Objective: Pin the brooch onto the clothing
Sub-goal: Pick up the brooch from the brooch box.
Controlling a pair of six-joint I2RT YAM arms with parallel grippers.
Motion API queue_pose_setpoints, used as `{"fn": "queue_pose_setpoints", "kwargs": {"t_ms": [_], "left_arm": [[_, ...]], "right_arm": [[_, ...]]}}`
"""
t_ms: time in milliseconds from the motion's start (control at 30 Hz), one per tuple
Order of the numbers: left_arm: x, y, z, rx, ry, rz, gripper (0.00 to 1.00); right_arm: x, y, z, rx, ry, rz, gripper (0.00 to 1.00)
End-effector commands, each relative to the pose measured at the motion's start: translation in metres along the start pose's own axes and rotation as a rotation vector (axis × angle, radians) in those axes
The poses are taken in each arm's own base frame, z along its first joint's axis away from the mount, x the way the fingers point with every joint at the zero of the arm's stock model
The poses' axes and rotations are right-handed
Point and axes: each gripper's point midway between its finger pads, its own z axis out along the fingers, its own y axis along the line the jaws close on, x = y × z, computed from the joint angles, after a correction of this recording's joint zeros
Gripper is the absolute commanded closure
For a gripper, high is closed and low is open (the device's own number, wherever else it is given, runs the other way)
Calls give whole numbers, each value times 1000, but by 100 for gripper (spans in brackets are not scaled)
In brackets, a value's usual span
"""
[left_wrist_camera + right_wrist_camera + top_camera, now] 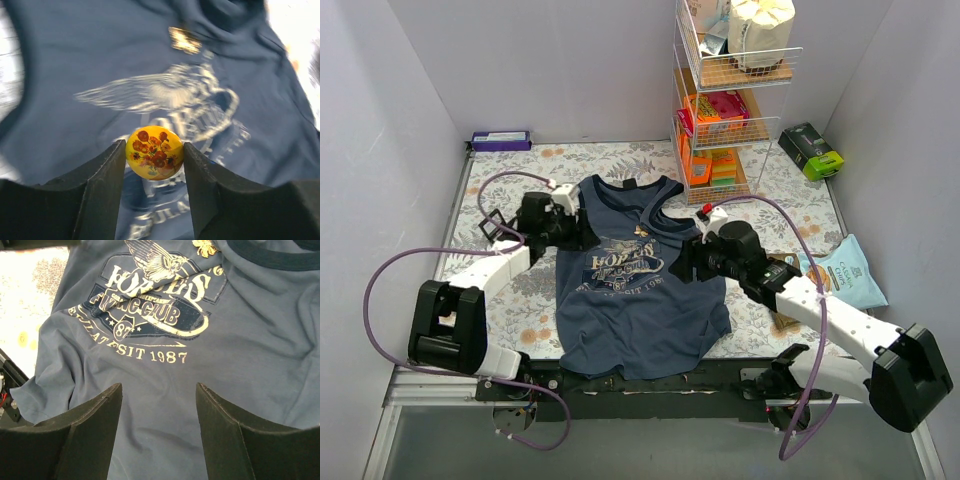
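Note:
The clothing (630, 310) is a navy tank top with a pale chest print, lying flat on the table between both arms. My left gripper (154, 148) is shut on the brooch (154, 159), a round yellow badge with red-orange flowers. It hangs over the print of the clothing (75, 60). In the top view the left gripper (582, 230) sits at the top's left armhole. My right gripper (692, 258) stands at the top's right side. Its jaws (158, 390) are open and empty over the clothing (250, 340). A small gold ornament (205, 247) sits below the neckline.
A wire shelf rack (730, 100) with boxes stands at the back right, with a green box (811, 150) beside it. A purple box (501, 140) lies at the back left wall. A pale-blue snack bag (850, 272) lies right of the right arm. A floral cloth (520, 300) covers the table.

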Motion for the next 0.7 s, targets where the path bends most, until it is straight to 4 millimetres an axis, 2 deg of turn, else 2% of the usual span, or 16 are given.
{"fn": "queue_pose_setpoints", "kwargs": {"t_ms": [0,33,67,200,233,267,333,367,467,667], "left_arm": [[16,-78,8,268,41,159,77],[22,-86,10,297,52,178,77],[31,-104,11,355,74,216,77],[49,-138,14,461,98,309,75],[48,-146,14,486,79,337,75],[58,-151,16,493,90,367,75],[62,-156,20,491,83,420,75],[66,-161,21,495,87,440,75],[69,-166,26,477,68,497,75],[72,-166,33,446,71,526,76]], "right_arm": [[-44,33,8,-122,-102,14,32],[-41,31,15,-118,-83,24,32],[-43,31,17,-113,-83,37,32],[-51,31,25,-112,-95,132,31],[-52,27,28,-104,-96,157,31],[-56,28,29,-115,-106,171,31],[-55,22,35,-116,-103,221,30],[-58,27,36,-155,-105,243,30],[-52,28,49,-190,-70,288,31],[-40,31,61,-234,-17,324,36]]}}
